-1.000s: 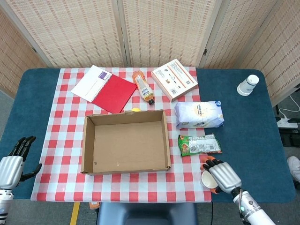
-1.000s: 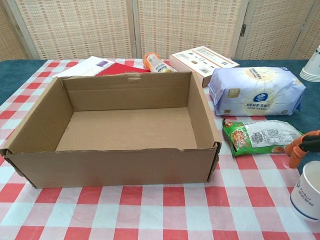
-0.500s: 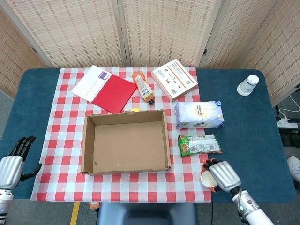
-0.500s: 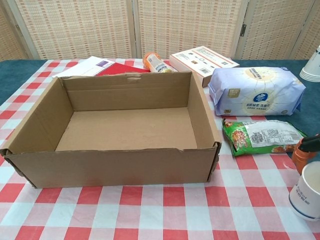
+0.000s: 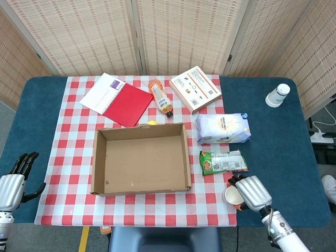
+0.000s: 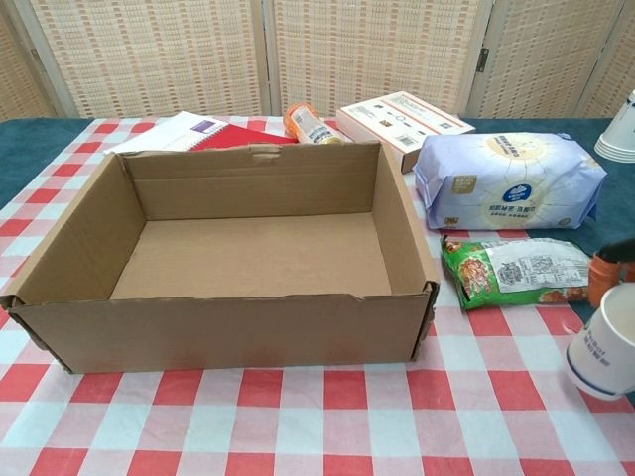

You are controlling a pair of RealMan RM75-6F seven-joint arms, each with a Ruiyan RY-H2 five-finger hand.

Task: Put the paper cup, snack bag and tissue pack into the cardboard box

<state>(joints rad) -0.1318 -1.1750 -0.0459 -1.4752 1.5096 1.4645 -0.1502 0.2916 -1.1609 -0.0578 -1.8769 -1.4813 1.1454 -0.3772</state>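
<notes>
While the table (image 5: 294, 173) and its check cloth (image 5: 73, 152) lay as they had a second before, the one change sat at the near right corner. The box (image 5: 140, 158) stood open and empty at the cloth's centre, nothing yet inside. Right of it the tissue pack (image 5: 223, 128) lay flat, with the snack bag (image 5: 224, 161) just nearer the robot; neither had shifted. Behind the box lay a notebook (image 5: 116, 100), a carton (image 5: 195, 88) and a bottle (image 5: 160, 97), and a spare cup stack (image 5: 277, 95) stood far right.

The right hand (image 5: 252, 193) was wrapped around the cup (image 5: 232, 195), fingers closed on its wall. The chest view showed the cup (image 6: 607, 340) tilted toward the box and higher in frame than a second before, when it stood upright; its base appeared clear of the cloth. Judgement: the grasp had taken and the lift had begun, so the carry leftward over the box wall came next.

The left hand (image 5: 13, 181) hung off the near left edge, fingers spread, holding nothing.
</notes>
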